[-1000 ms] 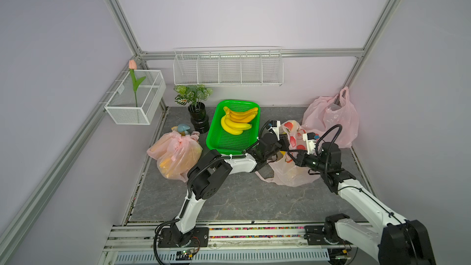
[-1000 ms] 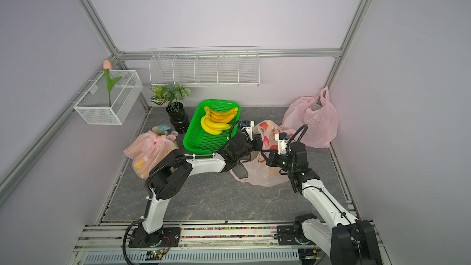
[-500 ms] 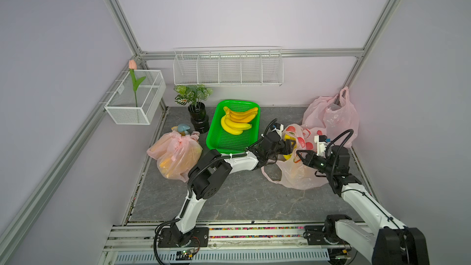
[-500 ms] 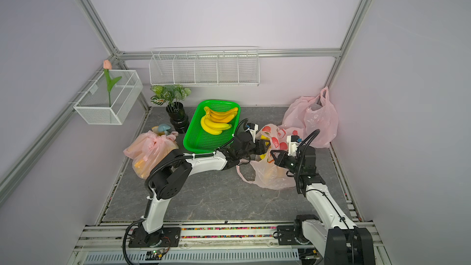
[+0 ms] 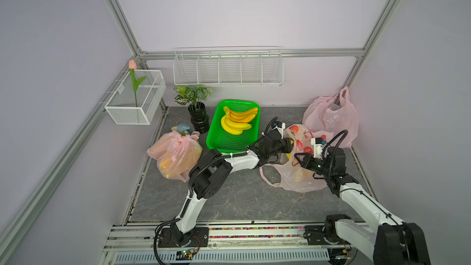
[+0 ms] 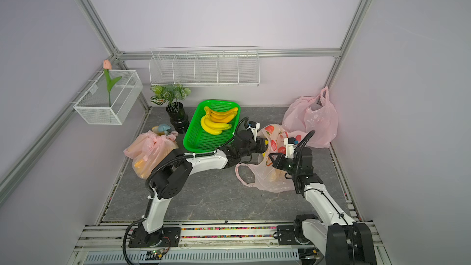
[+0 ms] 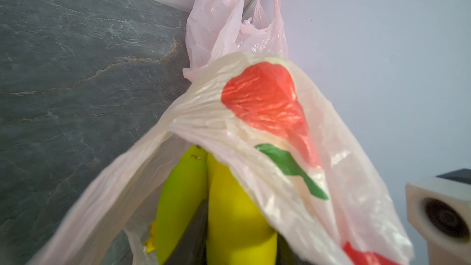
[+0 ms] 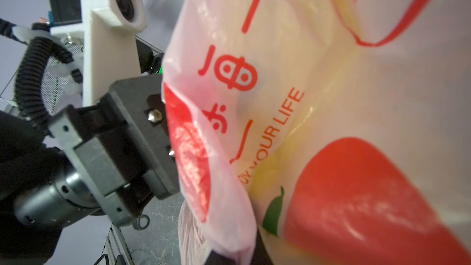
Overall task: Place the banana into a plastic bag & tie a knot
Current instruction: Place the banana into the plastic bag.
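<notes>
Deeper into the printed bag than a second ago sits my left gripper, clamped on bananas; two show, fingertips hidden. Right gripper pinches its rim. Three bags.

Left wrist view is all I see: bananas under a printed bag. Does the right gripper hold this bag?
Observer: Yes, the right gripper is shut on the bag at its edge, holding its mouth up.
Operator: Besides my bananas, are others outside?
Observer: Yes, spare bananas lie in the green tray.
Operator: Any finished bag?
Observer: One tied bag lies left of the tray.
</notes>
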`<state>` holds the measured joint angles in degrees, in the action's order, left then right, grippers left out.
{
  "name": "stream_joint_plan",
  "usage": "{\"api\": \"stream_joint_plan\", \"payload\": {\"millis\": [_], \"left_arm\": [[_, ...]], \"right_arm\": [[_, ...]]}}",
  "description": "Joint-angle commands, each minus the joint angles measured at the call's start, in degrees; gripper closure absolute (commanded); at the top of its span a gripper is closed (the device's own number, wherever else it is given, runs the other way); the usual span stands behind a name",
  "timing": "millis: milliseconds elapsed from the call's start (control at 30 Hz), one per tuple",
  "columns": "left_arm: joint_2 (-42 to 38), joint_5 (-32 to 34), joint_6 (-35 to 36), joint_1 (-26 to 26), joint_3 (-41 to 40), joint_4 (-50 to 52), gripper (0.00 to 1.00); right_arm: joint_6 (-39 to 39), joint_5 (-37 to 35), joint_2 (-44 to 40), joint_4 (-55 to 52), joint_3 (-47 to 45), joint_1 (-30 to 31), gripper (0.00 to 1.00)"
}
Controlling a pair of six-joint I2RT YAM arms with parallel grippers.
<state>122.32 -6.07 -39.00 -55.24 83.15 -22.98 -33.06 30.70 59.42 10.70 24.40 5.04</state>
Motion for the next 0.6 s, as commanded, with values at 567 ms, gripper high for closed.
{"api": "stream_joint_plan", "payload": {"millis": [567], "left_arm": [[9.64,-14.56,-10.88,-2.24,9.25,-12.52,0.80]], "right_arm": [[-8.29,9.48,-0.28,14.89,-2.79,-2.47,0.93]]}}
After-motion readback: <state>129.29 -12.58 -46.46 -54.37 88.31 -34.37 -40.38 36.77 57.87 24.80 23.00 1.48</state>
